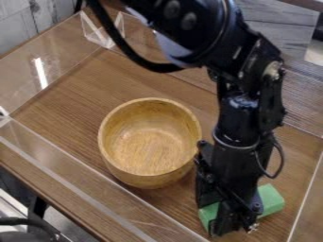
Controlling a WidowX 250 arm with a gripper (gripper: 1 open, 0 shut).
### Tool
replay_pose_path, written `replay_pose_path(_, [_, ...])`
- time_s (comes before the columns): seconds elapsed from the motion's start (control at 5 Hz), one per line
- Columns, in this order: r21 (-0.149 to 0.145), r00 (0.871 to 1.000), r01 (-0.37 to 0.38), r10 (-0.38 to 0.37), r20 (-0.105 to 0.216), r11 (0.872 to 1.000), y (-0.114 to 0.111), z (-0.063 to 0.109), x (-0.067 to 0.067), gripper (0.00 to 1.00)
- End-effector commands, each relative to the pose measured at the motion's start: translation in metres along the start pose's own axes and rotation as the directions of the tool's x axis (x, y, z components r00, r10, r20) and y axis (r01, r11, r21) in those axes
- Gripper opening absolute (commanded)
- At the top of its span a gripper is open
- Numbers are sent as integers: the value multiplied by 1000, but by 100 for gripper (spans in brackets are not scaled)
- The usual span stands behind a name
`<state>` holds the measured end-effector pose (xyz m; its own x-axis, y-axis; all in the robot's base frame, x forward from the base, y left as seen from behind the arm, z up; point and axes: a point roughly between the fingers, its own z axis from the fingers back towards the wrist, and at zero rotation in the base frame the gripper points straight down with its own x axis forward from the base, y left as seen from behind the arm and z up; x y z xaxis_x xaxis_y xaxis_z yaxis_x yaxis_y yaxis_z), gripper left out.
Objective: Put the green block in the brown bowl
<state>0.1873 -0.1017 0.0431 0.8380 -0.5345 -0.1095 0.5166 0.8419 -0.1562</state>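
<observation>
Claw clamps green block just beside brown bowl.

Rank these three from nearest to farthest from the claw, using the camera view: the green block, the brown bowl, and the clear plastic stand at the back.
1. green block: right at the claw, bottom right.
2. brown bowl: just left of it, mid-table.
3. clear plastic stand: far back, top left.

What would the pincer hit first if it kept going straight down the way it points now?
Most likely the wooden tabletop. The pincer points almost straight down, shut on the green block, so block or fingertips would meet the wood first; the gap beneath is unclear.
</observation>
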Motion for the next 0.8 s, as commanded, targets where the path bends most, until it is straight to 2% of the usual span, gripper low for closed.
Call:
replay_pose_path(0.0, [-3, 998, -18, 19, 58, 1000, 0, 16, 6, 0])
replay_pose_path(0.6, [-26, 997, -49, 51, 62, 998, 0, 27, 1, 0])
